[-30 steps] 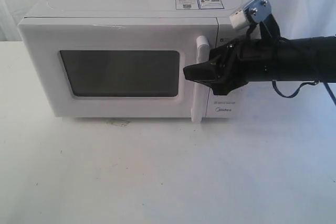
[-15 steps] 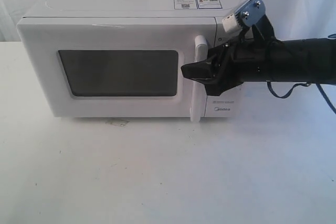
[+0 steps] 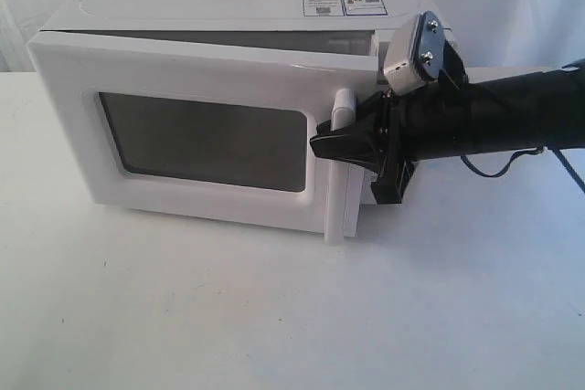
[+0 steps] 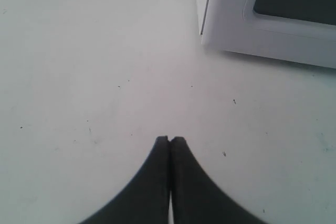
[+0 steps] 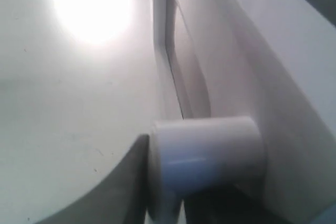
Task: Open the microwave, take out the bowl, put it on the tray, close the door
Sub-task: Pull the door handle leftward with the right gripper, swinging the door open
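The white microwave [image 3: 228,15] stands at the back of the table. Its door [image 3: 183,66], with a dark window, hangs partly ajar, swung out on the handle side. My right gripper [image 3: 331,145] is shut on the vertical white bar handle [image 3: 336,184] near its upper half. In the right wrist view the handle [image 5: 210,150] fills the space between the dark fingers [image 5: 121,187]. The bowl is hidden. My left gripper [image 4: 169,139] is shut on nothing, well above the table near the microwave's lower corner [image 4: 231,30]; the exterior view does not show it.
The white tabletop [image 3: 274,317] stretches in front of the microwave. A label sticker [image 3: 345,3] sits on the microwave's top. The right arm [image 3: 494,121] crosses in front of the control panel and hides the dials. No tray is in view.
The door was flush with the microwave before; now its handle side has swung outward, a gap showing along the top. My right gripper has come forward with the handle.
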Motion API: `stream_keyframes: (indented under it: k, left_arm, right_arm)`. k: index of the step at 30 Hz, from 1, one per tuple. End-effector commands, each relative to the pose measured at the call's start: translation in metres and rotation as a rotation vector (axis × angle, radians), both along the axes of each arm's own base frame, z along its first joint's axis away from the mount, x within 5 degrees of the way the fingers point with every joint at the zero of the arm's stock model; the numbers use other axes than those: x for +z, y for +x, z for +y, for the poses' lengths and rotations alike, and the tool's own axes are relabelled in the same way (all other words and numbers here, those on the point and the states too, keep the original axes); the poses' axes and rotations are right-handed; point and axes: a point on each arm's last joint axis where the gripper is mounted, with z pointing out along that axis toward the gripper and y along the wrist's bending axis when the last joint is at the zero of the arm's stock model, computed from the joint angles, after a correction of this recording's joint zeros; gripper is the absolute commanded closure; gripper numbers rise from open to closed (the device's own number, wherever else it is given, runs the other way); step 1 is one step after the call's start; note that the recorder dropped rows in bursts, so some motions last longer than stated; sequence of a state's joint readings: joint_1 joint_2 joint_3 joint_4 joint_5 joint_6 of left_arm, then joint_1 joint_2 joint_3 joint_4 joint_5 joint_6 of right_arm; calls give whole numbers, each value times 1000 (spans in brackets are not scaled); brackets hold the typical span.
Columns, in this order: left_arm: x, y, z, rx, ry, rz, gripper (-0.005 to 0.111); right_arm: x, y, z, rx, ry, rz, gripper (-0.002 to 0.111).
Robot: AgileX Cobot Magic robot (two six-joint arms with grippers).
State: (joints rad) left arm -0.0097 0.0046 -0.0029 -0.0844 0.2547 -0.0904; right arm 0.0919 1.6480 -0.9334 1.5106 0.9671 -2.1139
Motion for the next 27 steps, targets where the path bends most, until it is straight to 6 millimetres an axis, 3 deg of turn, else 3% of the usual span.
stream_keyframes:
  k: [1, 9, 11, 15, 17, 22, 27]
  left_arm:
    - [-1, 0, 0, -3, -8, -2, 107]
    - [-1, 0, 0, -3, -8, -2, 107]
    - [-1, 0, 0, -3, -8, -2, 107]
    - [-1, 0, 0, -3, -8, -2, 107]
    - [-1, 0, 0, -3, -8, -2, 107]
    - [-1, 0, 0, -3, -8, -2, 107]
    - [-1, 0, 0, -3, -8, -2, 107]
  right_arm:
    - [6, -3, 9, 67, 43, -19, 108]
    - [5, -3, 7, 30, 23, 35, 105]
    - [4, -5, 6, 21, 3, 68, 98]
    - [6, -11, 1, -21, -48, 172, 67]
    - [6, -15, 0, -24, -68, 229, 59]
    - [12, -25, -5, -62, -144, 308, 70]
    - [28, -32, -13, -158, -207, 252, 77]
